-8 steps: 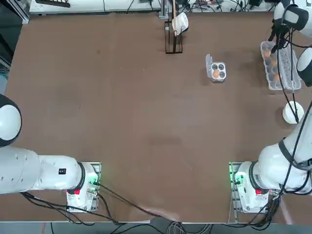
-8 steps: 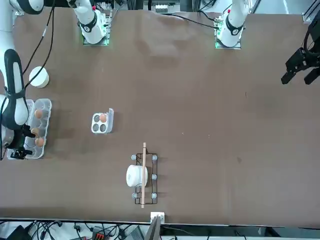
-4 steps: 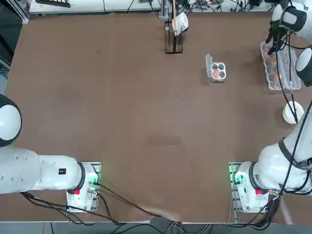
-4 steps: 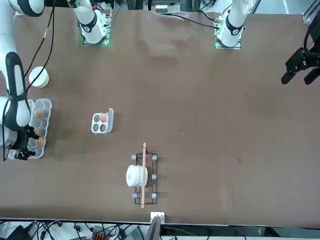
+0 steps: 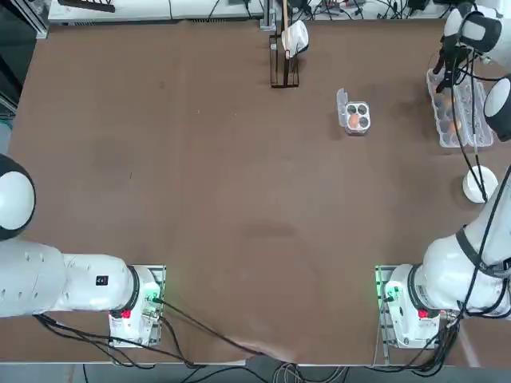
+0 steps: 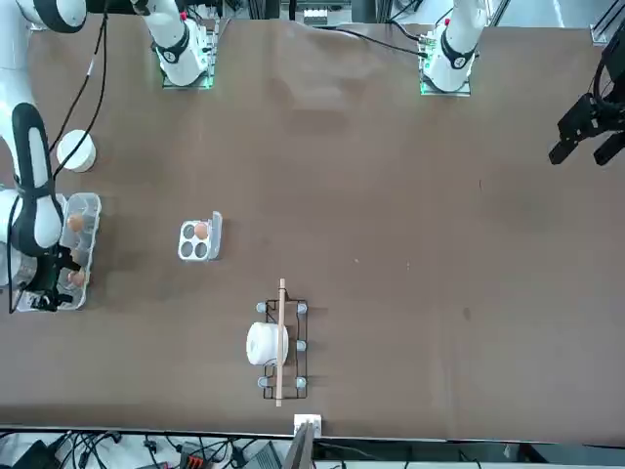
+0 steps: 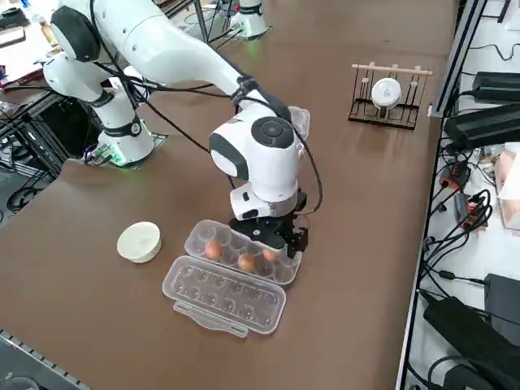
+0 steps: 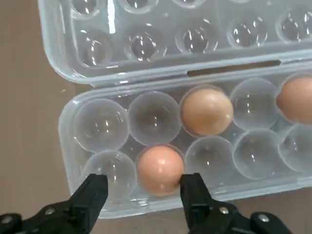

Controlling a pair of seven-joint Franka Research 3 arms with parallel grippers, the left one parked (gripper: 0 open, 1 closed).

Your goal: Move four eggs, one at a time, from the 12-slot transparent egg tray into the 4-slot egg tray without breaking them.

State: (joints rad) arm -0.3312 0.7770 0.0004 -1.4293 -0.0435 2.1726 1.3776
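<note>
You have three orange-brown eggs in view in the 12-slot transparent egg tray [image 7: 244, 249]: two sit in the row beside the hinge [image 8: 207, 111] [image 8: 296, 100], with a bare cup between them, and the third [image 8: 161, 169] sits in the other row, the row nearer your jaws. The long tray's lid [image 7: 223, 294] lies folded open on the table [image 5: 239, 199]. A fourth egg [image 5: 354, 120] sits in the 4-slot egg tray [image 5: 358, 112], in the left cup nearer the arms' bases; its other three cups are bare, and its small lid flap stands open on the left. Your right gripper [image 8: 144, 181] is over the long tray, jaws apart and holding nothing — the third egg shows across the gap, closer to one jaw, though you cannot tell whether they touch. A round white bowl [image 7: 139, 242] sits near the long tray, and black cables [image 5: 473, 120] cross over the tray in the top view, hiding part of it. Both trays are clear, shiny plastic with round cups; the eggs are smooth ovals. Well apart stands a dark wire rack [image 7: 390, 97] with a pale rod [image 7: 392, 69] and a rounded white piece [image 7: 386, 93].
</note>
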